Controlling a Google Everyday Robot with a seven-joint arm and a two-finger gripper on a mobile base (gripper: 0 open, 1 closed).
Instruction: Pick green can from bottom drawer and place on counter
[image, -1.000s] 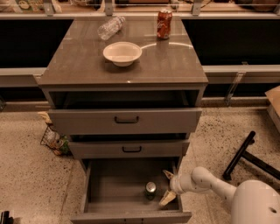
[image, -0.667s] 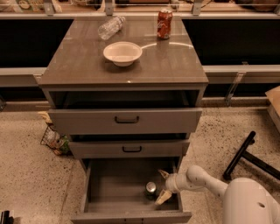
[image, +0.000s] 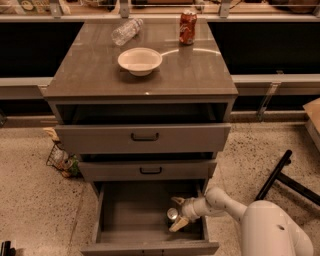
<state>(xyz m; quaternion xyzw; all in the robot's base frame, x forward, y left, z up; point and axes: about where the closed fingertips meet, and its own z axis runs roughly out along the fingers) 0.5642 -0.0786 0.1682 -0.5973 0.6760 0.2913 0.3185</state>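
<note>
The bottom drawer (image: 125, 210) is pulled open, a plain grey box. The green can (image: 172, 215) stands upright in its right part; mostly its silver top shows from above. My gripper (image: 176, 213) reaches into the drawer from the right, and it is open. One pale finger (image: 178, 201) is behind the can and the other (image: 178, 225) is in front, so the can sits between them. The counter (image: 100, 75) is the glossy grey-brown top of the cabinet.
On the counter stand a white bowl (image: 140, 61), a clear plastic bottle (image: 127, 31) lying down and a red can (image: 188, 27). Two black-handled drawers (image: 145, 136) are partly pulled out above the bottom one. A wire basket (image: 62, 160) sits on the floor at left, and black chair legs (image: 282, 175) are at right.
My gripper has moved left, deeper into the drawer. Its fingers now stand on both sides of the green can. The can has not moved.
</note>
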